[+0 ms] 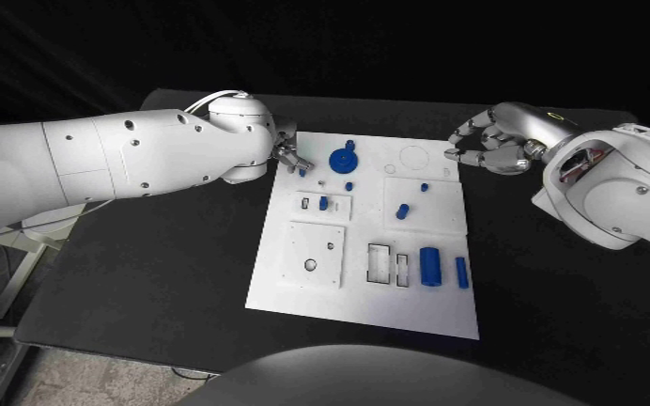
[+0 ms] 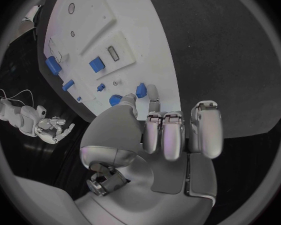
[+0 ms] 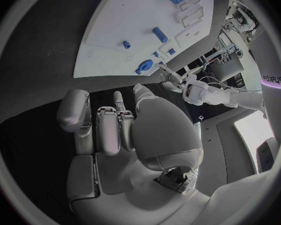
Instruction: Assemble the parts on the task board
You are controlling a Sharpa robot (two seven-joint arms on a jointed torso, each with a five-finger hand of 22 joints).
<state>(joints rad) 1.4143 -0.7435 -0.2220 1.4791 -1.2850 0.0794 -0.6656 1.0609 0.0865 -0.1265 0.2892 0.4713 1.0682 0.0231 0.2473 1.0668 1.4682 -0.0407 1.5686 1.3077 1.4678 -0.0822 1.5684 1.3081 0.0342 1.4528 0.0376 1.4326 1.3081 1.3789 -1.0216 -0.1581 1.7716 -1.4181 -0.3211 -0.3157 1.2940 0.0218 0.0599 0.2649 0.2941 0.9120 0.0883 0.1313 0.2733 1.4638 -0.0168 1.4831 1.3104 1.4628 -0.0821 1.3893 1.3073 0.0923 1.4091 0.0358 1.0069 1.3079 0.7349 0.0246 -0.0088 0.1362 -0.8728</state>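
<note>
While my left hand hovers empty, fingers closed, at the task board edge, the blue gear lies just beyond its fingertips; my right hand curls empty. A skewed reach could nudge it away.

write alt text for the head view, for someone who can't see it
A white task board lies on a black table, with a blue round part near its far edge and blue cylinders near its right side. The left hand reaches the board's far left corner; the right hand hovers off its far right corner, holding nothing.
</note>
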